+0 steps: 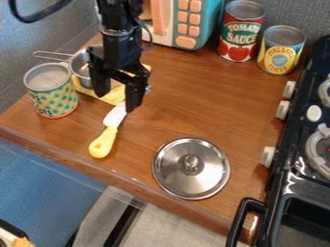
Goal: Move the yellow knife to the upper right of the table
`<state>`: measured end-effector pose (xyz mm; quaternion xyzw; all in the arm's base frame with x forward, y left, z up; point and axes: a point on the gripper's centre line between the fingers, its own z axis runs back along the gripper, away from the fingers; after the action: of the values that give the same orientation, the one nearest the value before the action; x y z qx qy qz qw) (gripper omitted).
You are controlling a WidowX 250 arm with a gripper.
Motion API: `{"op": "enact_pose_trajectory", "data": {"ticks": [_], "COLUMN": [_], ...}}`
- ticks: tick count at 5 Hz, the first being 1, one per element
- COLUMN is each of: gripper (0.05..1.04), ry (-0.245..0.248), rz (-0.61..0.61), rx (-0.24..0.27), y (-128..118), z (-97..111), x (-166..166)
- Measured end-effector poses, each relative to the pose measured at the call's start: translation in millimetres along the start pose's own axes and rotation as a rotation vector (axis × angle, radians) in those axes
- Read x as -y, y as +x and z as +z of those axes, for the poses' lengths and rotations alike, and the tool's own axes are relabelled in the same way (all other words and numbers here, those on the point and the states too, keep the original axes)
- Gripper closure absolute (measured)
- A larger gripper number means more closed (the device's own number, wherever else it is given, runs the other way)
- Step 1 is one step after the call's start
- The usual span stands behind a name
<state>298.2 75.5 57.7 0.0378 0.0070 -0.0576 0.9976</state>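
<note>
Yellow-handled knife [109, 132] lies flat on the wooden table [193, 91], left of the steel lid [191, 168], its blade beneath the gripper [116, 102], whose fingers stand apart with nothing held. It should prove light and stiff; the smooth, rounded handle [103, 144] may roll or slip, so grip across its narrower neck, close to the blade, for balance.

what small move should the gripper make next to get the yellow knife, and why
Probably a small shift toward the handle end of the yellow knife, fingers kept open, before any closing. The gripper is by the blade's far end, next to the yellow cloth, while the handle lies nearer the counter's front edge, so closing here would likely pinch only the blade tip or catch cloth.
</note>
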Motion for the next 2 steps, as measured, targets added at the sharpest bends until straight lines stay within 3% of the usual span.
{"op": "enact_pose_trajectory", "data": {"ticks": [2], "gripper": [0.083], "ry": [-0.015], "rz": [0.004], "rx": [0.001], "y": [-28.4], "z": [-11.0], "x": [17.3]}}
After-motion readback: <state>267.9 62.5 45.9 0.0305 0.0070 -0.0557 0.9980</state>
